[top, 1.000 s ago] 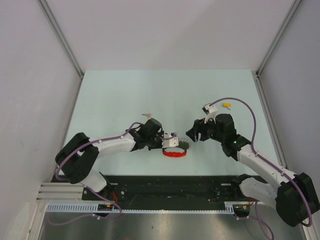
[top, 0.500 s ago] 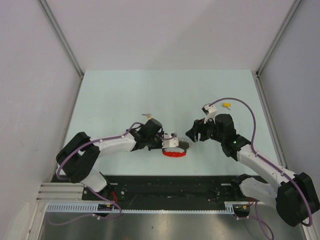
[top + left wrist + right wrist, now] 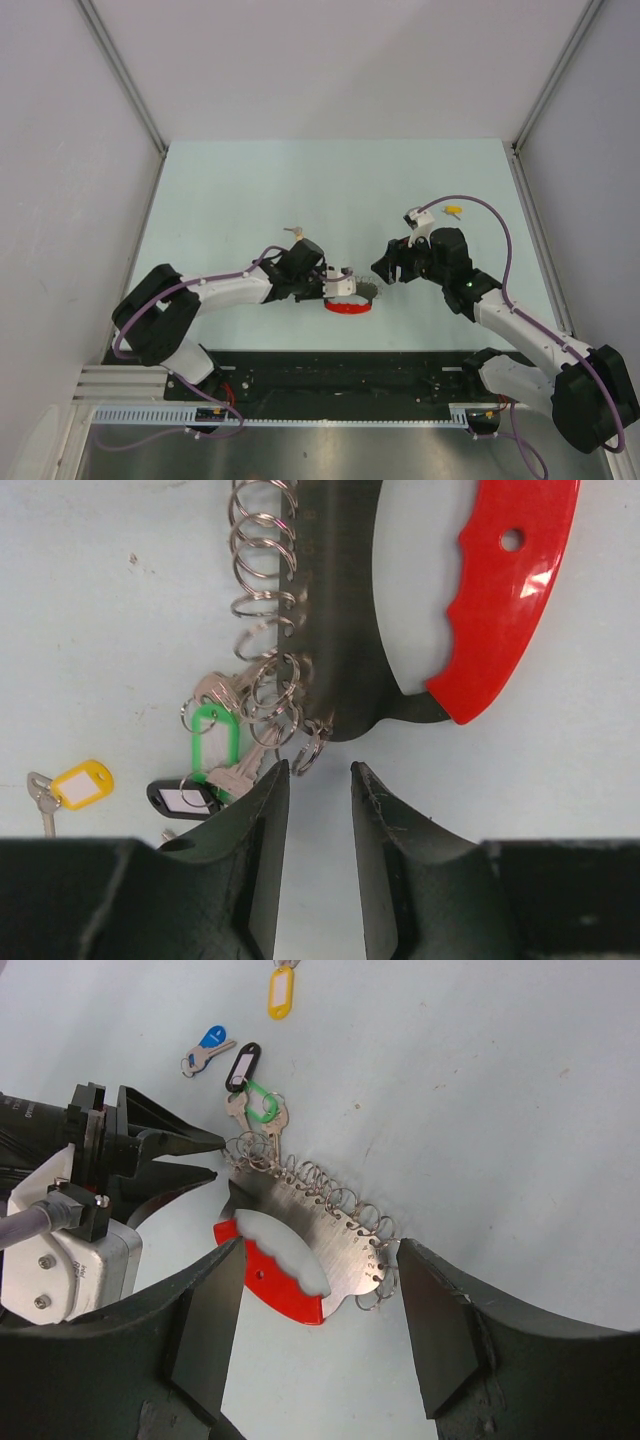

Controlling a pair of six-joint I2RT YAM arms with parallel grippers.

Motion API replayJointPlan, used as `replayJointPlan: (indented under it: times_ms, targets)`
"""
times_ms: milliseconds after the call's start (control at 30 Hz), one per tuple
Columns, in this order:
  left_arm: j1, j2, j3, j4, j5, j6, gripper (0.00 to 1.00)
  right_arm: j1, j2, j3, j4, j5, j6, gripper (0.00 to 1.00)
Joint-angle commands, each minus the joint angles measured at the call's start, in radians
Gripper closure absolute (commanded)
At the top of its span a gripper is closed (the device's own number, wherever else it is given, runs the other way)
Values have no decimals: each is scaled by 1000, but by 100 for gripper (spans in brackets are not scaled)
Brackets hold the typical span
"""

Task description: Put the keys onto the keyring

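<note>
Left wrist view gives us the keyring (image 3: 345,630), a red curved plastic handle joined to a grey metal plate edged with wire rings, lying flat on the pale table (image 3: 100,630). The left gripper (image 3: 312,772) stands narrowly open just short of the plate's end, holding nothing. A green-tagged metal key (image 3: 215,745) lies among the end rings, seemingly hooked on, though we cannot be sure. A black-tagged key (image 3: 185,798) and a yellow-tagged key (image 3: 80,783) lie loose nearby. The right gripper (image 3: 320,1250) hangs wide open near the keyring, empty
</note>
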Motion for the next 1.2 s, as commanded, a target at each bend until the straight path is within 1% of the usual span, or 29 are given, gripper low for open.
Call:
replayJointPlan:
  times_ms: [0,200,367,633,1167]
  targets:
    - [-5,-15,-11,-5,-3,23,63,6,-1,-3,40,4,-2,32]
    - [-5,-33,-29,5,-8,23,62,8,-3,-3,40,7,-4,32]
    - [-5,-4,-9,10,-19,23,65,9,-3,-5,42,10,-4,32]
    - [-5,-4,-5,27,-32,17,69,11,0,-3,42,11,-4,32]
    - [-17,0,2,45,-20,-8,72,12,0,-5,43,8,-4,32]
